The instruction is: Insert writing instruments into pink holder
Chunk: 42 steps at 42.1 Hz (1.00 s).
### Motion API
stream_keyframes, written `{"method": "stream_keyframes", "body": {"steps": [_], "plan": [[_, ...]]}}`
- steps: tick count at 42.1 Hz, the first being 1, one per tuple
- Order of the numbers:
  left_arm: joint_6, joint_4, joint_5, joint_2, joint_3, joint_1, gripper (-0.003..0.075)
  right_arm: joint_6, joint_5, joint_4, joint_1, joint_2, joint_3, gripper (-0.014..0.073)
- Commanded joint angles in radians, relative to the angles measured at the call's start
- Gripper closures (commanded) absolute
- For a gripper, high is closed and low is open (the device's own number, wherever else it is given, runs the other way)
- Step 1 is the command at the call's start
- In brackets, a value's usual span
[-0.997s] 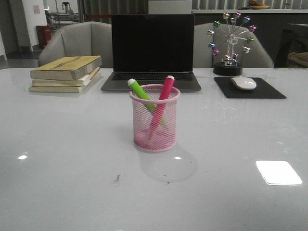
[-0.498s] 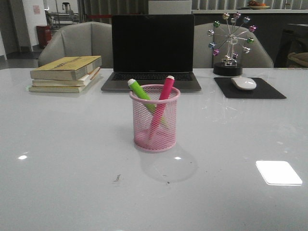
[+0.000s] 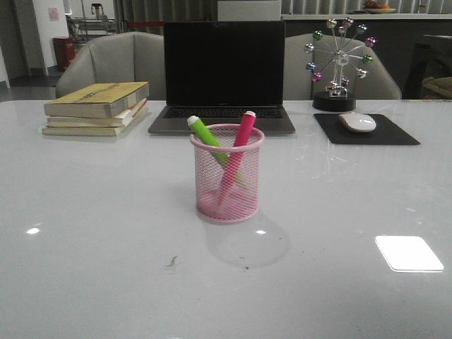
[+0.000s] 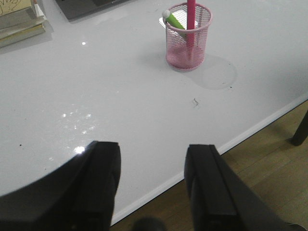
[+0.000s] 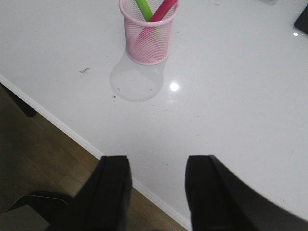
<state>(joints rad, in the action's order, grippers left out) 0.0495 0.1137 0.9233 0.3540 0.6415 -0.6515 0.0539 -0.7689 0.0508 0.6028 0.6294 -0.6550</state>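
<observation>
Mid-table, the pink holder (image 3: 227,174) stands upright with the green marker (image 3: 206,134) and pink marker (image 3: 239,152) leaning inside; left gripper (image 4: 154,180) and right gripper (image 5: 158,190) both hang about half open, empty-handed.

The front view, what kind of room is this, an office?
Probably an office or a desk set up to look like one: an open laptop, a stack of books, and a mouse on its black pad line the white table's far side.
</observation>
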Motion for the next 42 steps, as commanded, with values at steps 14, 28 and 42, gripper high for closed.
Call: {"method": "stream_keyframes", "body": {"steps": [14,28,42], "plan": [[0.016,0.007,-0.09,0.007,0.002,0.003,0.0628,-0.002,0.086,0.019,-0.008,-0.002,0.005,0.0564],[0.016,0.007,-0.09,0.007,0.002,0.003,0.0629,-0.002,0.072,0.019,-0.008,-0.002,0.005,0.0565],[0.016,0.044,-0.162,-0.06,-0.047,0.053,0.0629,-0.002,0.072,0.019,-0.008,-0.002,0.005,0.0565]]}}
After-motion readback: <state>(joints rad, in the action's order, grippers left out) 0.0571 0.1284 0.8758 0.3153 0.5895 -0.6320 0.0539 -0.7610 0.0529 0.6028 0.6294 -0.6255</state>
